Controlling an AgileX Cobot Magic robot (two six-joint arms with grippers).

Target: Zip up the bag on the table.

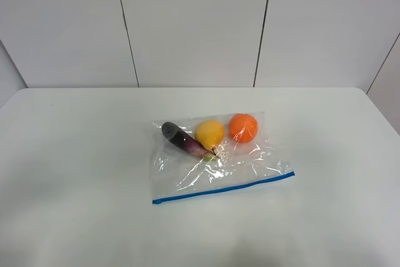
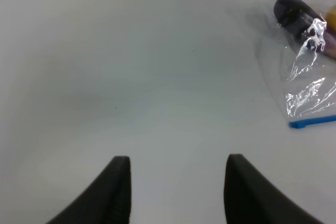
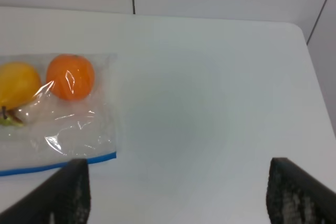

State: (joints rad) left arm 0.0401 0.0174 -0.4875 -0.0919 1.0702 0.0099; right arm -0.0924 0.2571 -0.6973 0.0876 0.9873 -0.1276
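The bag (image 1: pixel 215 167) lies flat in the middle of the table (image 1: pixel 75 154), clear plastic with a blue zipper strip (image 1: pixel 223 188) along its near edge. Inside are an orange fruit (image 1: pixel 243 127), a yellow fruit (image 1: pixel 210 134) and a purple eggplant (image 1: pixel 180 138). Neither arm shows in the exterior high view. My left gripper (image 2: pixel 176 174) is open above bare table, with the bag (image 2: pixel 310 77) and the strip's end (image 2: pixel 312 122) off to one side. My right gripper (image 3: pixel 178 182) is wide open, with the bag (image 3: pixel 63 119) and its strip (image 3: pixel 58 164) reaching toward one fingertip (image 3: pixel 73 182).
White wall panels (image 1: pixel 194 23) rise behind the table's far edge. The table's right edge (image 3: pixel 310 51) and a rounded far corner show in the right wrist view.
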